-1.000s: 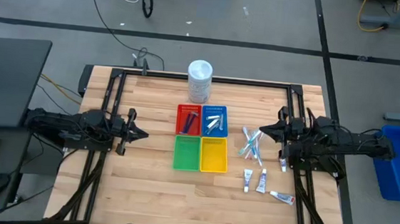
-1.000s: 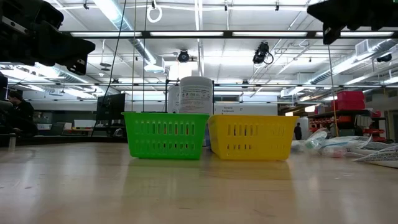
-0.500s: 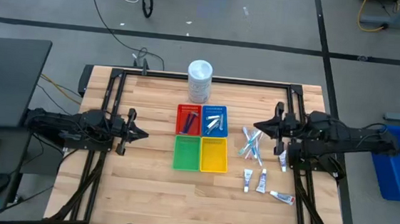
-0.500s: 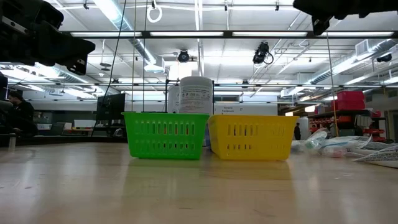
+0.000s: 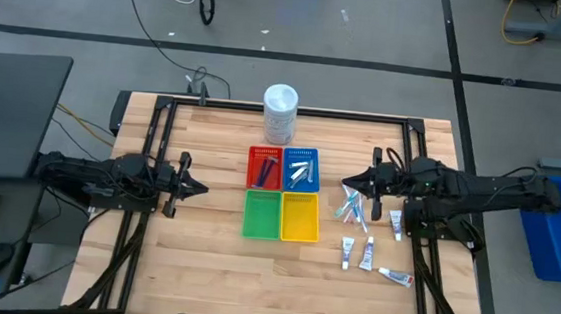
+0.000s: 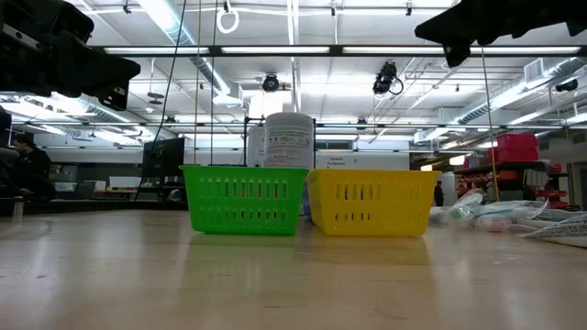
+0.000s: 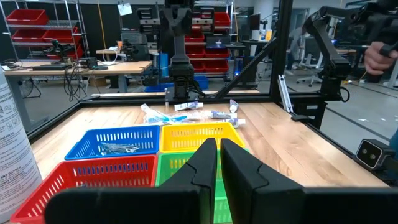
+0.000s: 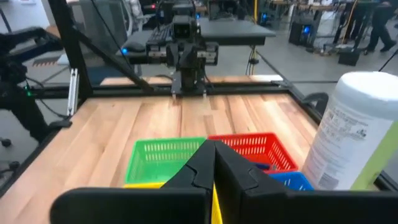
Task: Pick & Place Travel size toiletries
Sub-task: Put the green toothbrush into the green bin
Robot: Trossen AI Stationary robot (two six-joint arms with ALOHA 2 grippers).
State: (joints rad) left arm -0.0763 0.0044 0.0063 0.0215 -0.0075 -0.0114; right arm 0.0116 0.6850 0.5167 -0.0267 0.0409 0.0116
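Thin pale-blue and white toothbrush-like sticks (image 5: 354, 203) lie in a loose pile on the table right of the trays. Small white squeeze tubes (image 5: 366, 252) lie nearer the front. Two dark-blue razors lie in the red tray (image 5: 258, 155). Silvery sachets (image 5: 300, 169) lie in the blue tray (image 5: 313, 156). My right gripper (image 5: 349, 180) is shut and empty, above the far end of the stick pile. My left gripper (image 5: 203, 186) is shut and empty, over the table left of the trays.
The green tray (image 5: 262, 214) and yellow tray (image 5: 300, 217) stand in front of the red and blue ones. A tall white tub (image 5: 280, 114) stands behind the trays. A dark frame (image 5: 284, 110) rims the table. Bare wood shows at the near left.
My right gripper has gone toward the table's left edge, from beside the stick pile to above its far end, staying high and shut. The toiletries and trays have not moved.
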